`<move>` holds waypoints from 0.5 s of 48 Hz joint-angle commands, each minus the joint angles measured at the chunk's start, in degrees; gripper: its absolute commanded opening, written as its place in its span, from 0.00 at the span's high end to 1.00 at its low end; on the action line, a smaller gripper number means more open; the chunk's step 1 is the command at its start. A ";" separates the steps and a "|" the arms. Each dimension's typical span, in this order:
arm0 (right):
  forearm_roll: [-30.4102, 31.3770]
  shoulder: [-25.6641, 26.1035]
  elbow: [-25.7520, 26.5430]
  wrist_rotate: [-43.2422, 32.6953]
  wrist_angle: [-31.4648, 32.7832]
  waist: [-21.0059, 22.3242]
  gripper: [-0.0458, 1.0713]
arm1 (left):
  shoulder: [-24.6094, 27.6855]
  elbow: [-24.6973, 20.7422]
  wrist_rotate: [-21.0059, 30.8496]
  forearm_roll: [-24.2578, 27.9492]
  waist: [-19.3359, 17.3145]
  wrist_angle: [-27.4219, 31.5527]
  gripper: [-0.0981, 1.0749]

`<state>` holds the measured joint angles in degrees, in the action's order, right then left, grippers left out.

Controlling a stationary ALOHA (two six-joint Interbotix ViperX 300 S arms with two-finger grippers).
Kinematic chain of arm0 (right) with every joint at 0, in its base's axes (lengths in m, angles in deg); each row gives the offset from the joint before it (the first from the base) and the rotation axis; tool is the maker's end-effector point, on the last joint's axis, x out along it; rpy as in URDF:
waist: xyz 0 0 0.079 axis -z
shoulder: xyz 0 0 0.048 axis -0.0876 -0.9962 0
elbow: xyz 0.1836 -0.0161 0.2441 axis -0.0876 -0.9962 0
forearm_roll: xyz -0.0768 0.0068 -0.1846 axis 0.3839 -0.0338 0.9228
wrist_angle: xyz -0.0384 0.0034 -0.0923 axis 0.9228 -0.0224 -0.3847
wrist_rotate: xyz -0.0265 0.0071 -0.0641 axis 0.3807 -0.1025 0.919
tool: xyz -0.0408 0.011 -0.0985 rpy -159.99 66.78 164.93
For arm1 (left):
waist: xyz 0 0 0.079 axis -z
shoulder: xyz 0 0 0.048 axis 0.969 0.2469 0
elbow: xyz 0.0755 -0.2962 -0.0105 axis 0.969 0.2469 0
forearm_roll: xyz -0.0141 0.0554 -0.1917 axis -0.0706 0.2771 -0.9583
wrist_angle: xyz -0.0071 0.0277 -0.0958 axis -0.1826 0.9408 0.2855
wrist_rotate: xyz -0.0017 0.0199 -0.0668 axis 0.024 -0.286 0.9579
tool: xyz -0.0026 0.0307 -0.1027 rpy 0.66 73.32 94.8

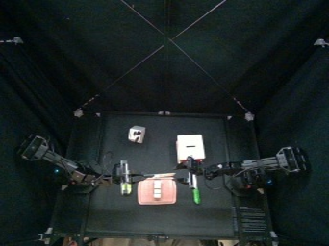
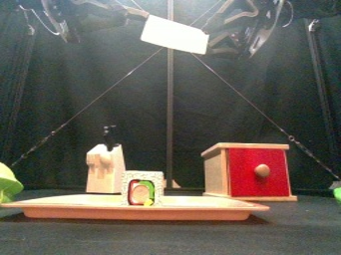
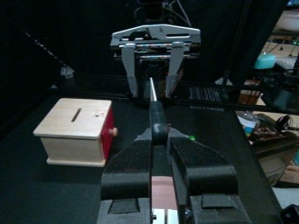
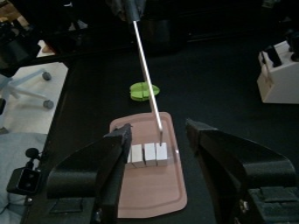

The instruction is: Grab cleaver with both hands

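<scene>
Well above the pink tray hangs the cleaver, its pale blade tilted in the air and clear of everything on the table. The left gripper is pinched on the cleaver's dark handle, with the blade running edge-on away from it (a thin line in both wrist views). The right gripper is spread wide over the tray. Its two jaws stand on either side of the blade's far end; whether they touch it I cannot tell. On the tray, under the cleaver's blade, sits a row of sushi pieces. Behind the tray stands a wooden box with a red front and knob, and beside it, also behind the tray, a white knife block. A green object lies just beyond the tray's end.
</scene>
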<state>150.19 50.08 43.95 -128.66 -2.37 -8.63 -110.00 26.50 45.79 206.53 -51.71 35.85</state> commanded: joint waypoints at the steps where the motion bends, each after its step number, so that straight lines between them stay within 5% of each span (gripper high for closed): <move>1: -0.53 -0.09 2.11 -0.09 -0.97 0.18 0.18 | -0.18 -0.88 0.09 0.26 0.18 0.35 0.57; 12: -1.41 -0.53 2.81 0.00 -1.14 0.44 0.21 | -0.18 -0.79 0.09 0.35 0.18 0.35 0.57; 24: -1.41 -0.79 2.81 0.00 -1.76 0.44 0.35 | -0.26 -0.79 0.09 0.35 0.18 0.44 0.57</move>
<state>148.87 48.85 45.36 -128.75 -3.60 -8.37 -109.91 26.42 45.87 206.53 -51.63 35.94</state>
